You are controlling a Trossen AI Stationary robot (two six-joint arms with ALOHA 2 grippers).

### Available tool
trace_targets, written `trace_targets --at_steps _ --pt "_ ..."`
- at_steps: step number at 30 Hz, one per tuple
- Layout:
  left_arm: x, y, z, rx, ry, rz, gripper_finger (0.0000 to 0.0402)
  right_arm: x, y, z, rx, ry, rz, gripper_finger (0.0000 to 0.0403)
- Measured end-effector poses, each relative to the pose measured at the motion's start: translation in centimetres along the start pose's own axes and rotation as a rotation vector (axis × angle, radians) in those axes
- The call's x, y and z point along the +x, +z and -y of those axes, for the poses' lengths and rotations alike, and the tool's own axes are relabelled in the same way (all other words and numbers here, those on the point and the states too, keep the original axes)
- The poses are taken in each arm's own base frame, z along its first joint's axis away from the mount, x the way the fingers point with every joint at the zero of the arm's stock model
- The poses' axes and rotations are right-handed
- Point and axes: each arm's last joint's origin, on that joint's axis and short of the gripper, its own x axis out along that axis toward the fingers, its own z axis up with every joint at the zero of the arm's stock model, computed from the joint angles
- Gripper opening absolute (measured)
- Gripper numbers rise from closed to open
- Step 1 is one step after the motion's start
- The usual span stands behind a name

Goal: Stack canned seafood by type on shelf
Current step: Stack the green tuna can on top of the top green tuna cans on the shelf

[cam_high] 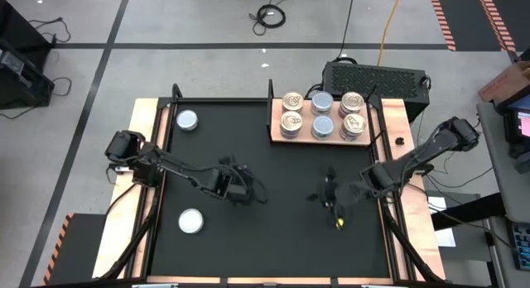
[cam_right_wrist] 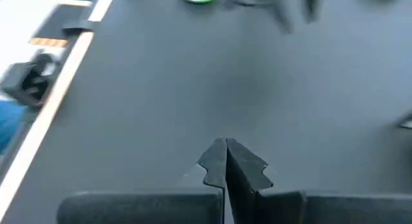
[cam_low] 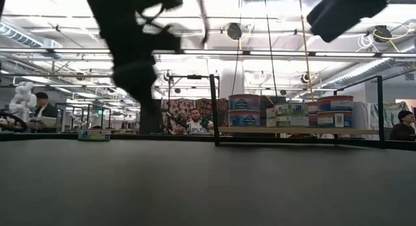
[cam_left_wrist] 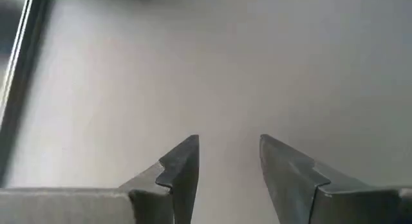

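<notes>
The wooden shelf (cam_high: 319, 139) lies at the table's far right and carries several tins of canned seafood: cream-gold lids (cam_high: 292, 100) in its left and right columns, silvery-blue lids (cam_high: 321, 102) in the middle one. In the low view the tins (cam_low: 290, 115) stand two high on it. Two loose silvery-blue tins rest flat on the black table, one far left (cam_high: 187, 120) and one near left (cam_high: 191, 221). My left gripper (cam_high: 255, 194) hangs open over mid-table, nothing between its fingers (cam_left_wrist: 228, 159). My right gripper (cam_high: 321, 197) is shut and empty (cam_right_wrist: 226, 156), right of centre.
A black rail frame (cam_high: 271, 106) borders the table, with an upright post beside the shelf's left end. Light wooden strips (cam_high: 141, 197) run along the table's edges. A black ventilated box (cam_high: 373, 75) sits beyond the far edge. People show in the room behind (cam_low: 193, 122).
</notes>
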Motion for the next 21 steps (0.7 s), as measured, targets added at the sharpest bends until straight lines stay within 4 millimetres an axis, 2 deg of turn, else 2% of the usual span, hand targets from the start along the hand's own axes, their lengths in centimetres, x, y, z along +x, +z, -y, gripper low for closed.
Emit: trace_targets --at_steps 4,8,12,17,21 --pt "1.3 -1.2 -3.5 -0.070 0.123 -0.234 0.0164 0.4 -1.9 -1.6 -0.029 0.069 0.037 0.0000" --pt "2.9 -1.5 -7.9 -0.114 0.214 -0.397 0.0164 0.6 -3.6 -2.0 -0.030 0.039 0.024 0.0000" --pt "4.6 -1.7 -12.4 -0.161 0.310 -0.492 0.0164 0.7 -5.2 -2.3 0.001 0.029 -0.006 0.0000" --pt "6.3 -2.6 -17.4 -0.315 0.360 -0.586 0.0164 0.8 -7.1 -2.6 0.026 0.039 -0.049 0.0000" --pt "7.2 -3.4 -20.2 -0.428 0.364 -0.630 0.0164 0.7 -8.1 -2.8 0.048 0.007 -0.051 0.0000"
